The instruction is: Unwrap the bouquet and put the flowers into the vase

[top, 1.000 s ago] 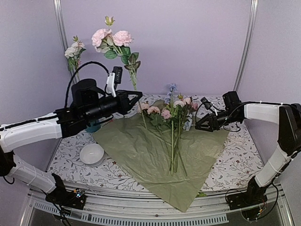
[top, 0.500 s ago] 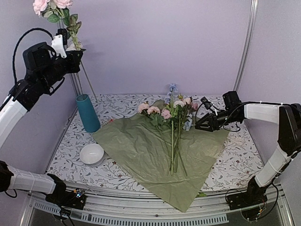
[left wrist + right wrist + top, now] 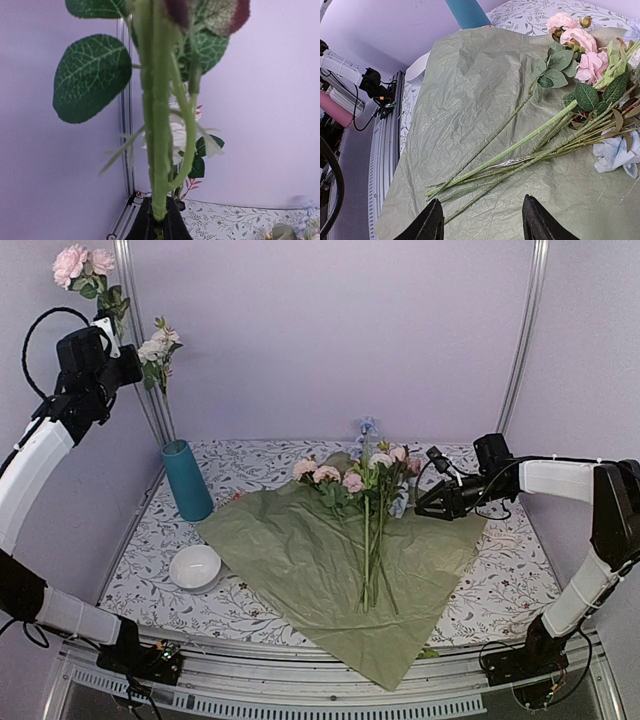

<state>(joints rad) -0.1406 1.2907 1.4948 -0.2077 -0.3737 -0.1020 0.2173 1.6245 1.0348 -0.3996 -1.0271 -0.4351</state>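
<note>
The left gripper (image 3: 156, 222) is clamped shut on the thick green stem (image 3: 152, 125) of a long artificial flower. It holds it upright, high above and to the left of the tall teal-blue cylinder vase (image 3: 187, 480), with the pale pink blooms (image 3: 84, 260) at the top. I cannot make out the stem's lower end against the frame post.

A cream-white flower (image 3: 155, 346) appears to stand in the vase already and leans over its mouth. The held stem should therefore go down on the free side of the opening and stay vertical, so the leaves do not snag. The grip is best released only once the stem foot is well inside, since a narrow vase tips easily.

To the right of the vase, the opened olive-green paper sheet (image 3: 290, 550) carries the remaining pink, cream and blue flowers (image 3: 370, 480). Further right, the right gripper (image 3: 481, 199) hovers over the paper beside them with its jaws apart, holding nothing. A white round bowl (image 3: 195, 565) sits just in front of the vase.
</note>
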